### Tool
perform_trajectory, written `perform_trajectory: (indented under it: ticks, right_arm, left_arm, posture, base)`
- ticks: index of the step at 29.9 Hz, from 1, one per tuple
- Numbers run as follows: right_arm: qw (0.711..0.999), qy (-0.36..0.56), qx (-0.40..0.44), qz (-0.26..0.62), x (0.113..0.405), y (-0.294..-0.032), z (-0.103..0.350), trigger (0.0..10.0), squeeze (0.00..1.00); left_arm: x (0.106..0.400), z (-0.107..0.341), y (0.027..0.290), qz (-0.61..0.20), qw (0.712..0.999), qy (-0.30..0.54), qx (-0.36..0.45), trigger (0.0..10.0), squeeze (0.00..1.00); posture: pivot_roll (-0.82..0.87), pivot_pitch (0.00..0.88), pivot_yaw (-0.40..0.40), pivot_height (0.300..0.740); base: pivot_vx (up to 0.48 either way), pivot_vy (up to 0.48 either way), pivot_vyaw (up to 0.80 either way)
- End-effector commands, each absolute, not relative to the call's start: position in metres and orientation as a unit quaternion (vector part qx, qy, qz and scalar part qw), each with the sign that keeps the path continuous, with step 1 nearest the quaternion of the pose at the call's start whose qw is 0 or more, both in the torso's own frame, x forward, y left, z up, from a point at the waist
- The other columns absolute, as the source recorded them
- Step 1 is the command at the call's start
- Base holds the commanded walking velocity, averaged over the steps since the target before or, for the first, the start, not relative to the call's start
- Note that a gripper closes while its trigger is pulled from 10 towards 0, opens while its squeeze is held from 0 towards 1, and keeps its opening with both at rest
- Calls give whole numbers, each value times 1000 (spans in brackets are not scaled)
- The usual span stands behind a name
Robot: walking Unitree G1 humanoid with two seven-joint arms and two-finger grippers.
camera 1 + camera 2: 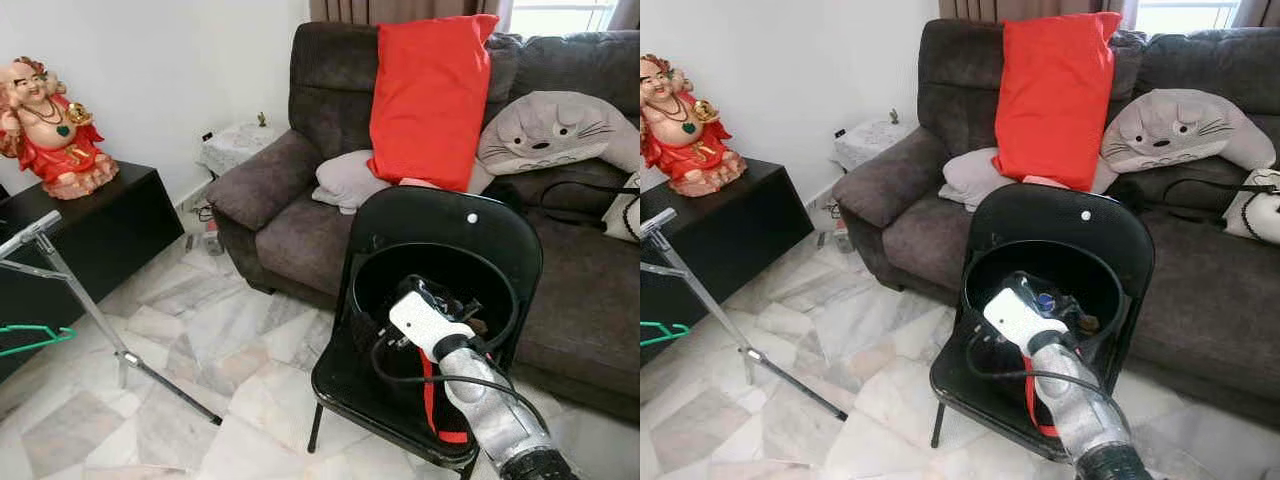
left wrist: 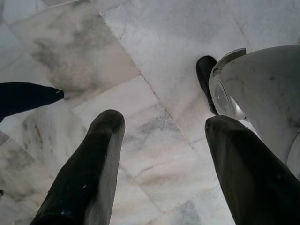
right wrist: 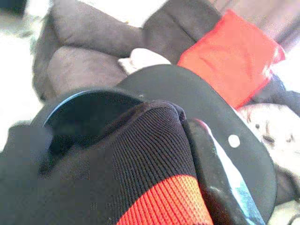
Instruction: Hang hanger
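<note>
The hanging looks barely begun. At 9 o'clock a green hanger (image 1: 38, 338) pokes in beside the rack (image 1: 70, 290), a thin plastic frame whose hook is out of sight, so whether it hangs there cannot be told. The left gripper (image 2: 159, 154) hangs idle over the marble floor (image 2: 140, 56), fingers spread and empty. At 5 o'clock the right gripper (image 1: 450, 305) reaches into the black bucket (image 1: 370, 270) on the chair (image 1: 440, 215), clenched on a black-and-red knit garment (image 3: 150, 164) draped over its fingers. Lifting that piece and getting it onto the rack appears to remain.
</note>
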State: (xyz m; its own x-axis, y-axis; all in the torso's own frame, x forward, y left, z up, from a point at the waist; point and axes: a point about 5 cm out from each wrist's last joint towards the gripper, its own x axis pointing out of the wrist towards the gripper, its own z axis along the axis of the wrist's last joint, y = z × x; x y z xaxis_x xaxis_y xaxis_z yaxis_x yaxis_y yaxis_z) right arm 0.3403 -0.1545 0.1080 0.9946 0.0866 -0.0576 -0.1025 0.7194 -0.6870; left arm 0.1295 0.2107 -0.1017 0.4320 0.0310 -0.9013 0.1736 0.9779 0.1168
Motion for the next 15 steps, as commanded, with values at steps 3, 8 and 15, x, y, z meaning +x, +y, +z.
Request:
perform_trajectory:
  ticks: [3, 8, 15]
  right_arm:
    - [995, -30, -84, -44, 353, -140, 159, 0, 0]
    - [994, -38, 24, -99, 353, -148, 180, 0, 0]
    - [993, 62, 2, -101, 325, -150, 134, 10000, 0]
  left_arm:
    - [126, -102, 217, -43, 835, 538, 108, 10000, 0]
    - [125, -102, 216, -42, 835, 537, 107, 10000, 0]
    - [123, -103, 214, -39, 836, 539, 100, 10000, 0]
  posture:
    - [6, 0, 149, 740]
    - [1, 6, 141, 740]
    - [11, 11, 116, 740]
  base:
    - [0, 0, 0]
    - [0, 0, 0]
    - [0, 0, 0]
